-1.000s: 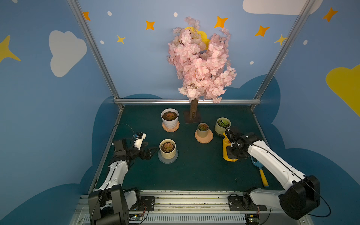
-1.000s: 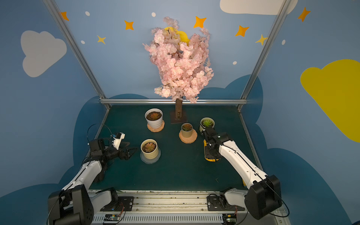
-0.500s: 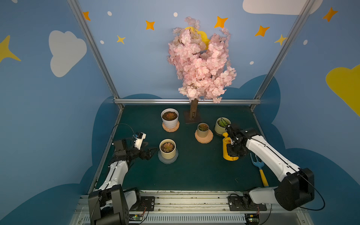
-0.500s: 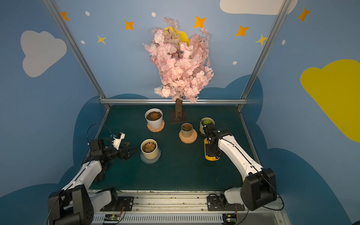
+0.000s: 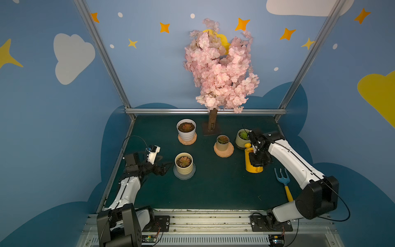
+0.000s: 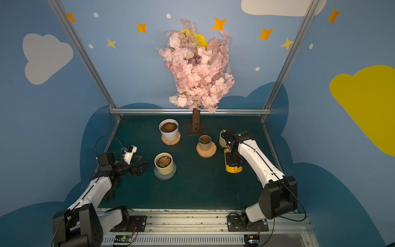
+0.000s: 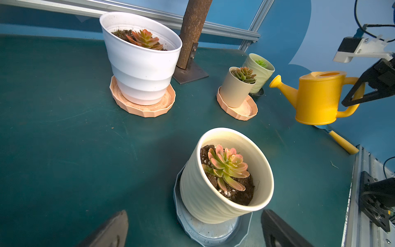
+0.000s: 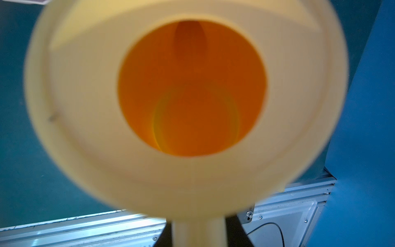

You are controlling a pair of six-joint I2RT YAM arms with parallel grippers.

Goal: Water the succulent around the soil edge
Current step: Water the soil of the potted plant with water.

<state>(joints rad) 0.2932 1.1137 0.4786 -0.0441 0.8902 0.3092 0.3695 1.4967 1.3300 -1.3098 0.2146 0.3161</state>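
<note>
At 3 o'clock on the bench (image 5: 213, 192), right end effector (image 5: 259, 160) is clamped on the handle of the yellow watering can (image 7: 316, 100). Can is upright, maybe just off the surface, hard to tell. Left end effector (image 5: 166, 168) has jaws wide and empty at 9 o'clock, beside the cream-pot succulent (image 7: 226, 169). No pour yet: carry, tilt and circling the soil edge all left. No labels or writing readable.
</note>
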